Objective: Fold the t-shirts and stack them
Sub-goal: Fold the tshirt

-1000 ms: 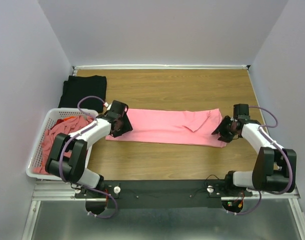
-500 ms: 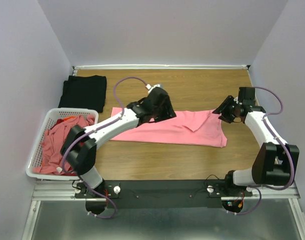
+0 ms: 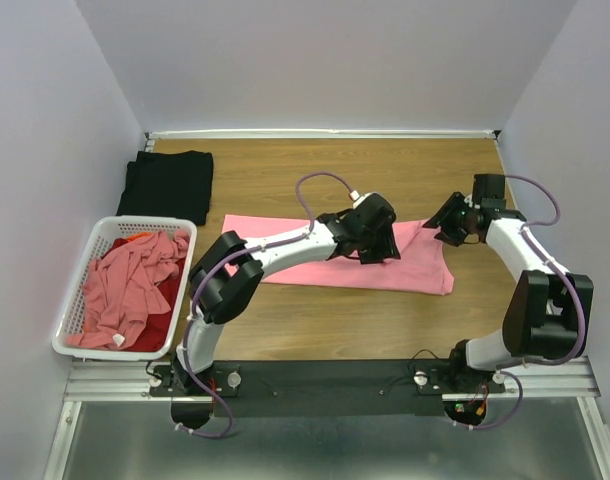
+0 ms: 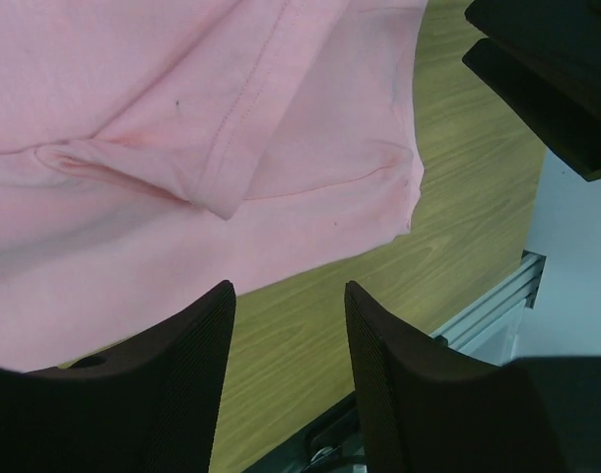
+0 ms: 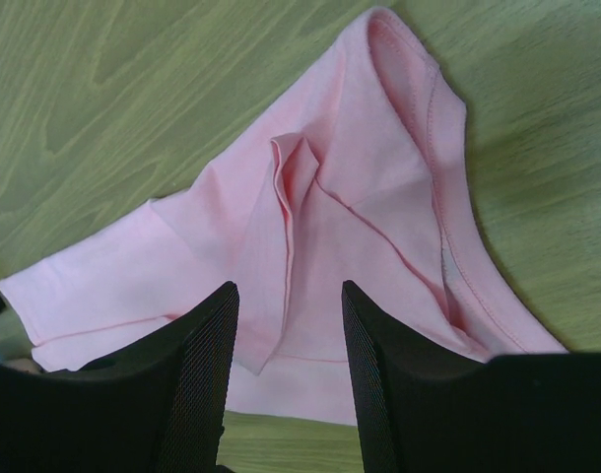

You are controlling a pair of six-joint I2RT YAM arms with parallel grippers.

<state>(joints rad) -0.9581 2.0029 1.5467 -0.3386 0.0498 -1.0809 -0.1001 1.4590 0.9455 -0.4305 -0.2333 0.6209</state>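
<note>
Light-brown wood-grain table, walled on three sides, metal rail along its near edge.

Salmon-pink cloth t-shirt lies flat across the table's middle, folded into a long band running left to right. Its right end is wider, with a sleeve flap folded back onto the cloth; stitched hems and soft creases show there.

Black cloth t-shirt, folded to a rough rectangle, lies in the far left corner, just apart from the pink one.

White slatted plastic basket sits at the left side, just nearer than the black shirt. It is apart from the pink band's left end.
</note>
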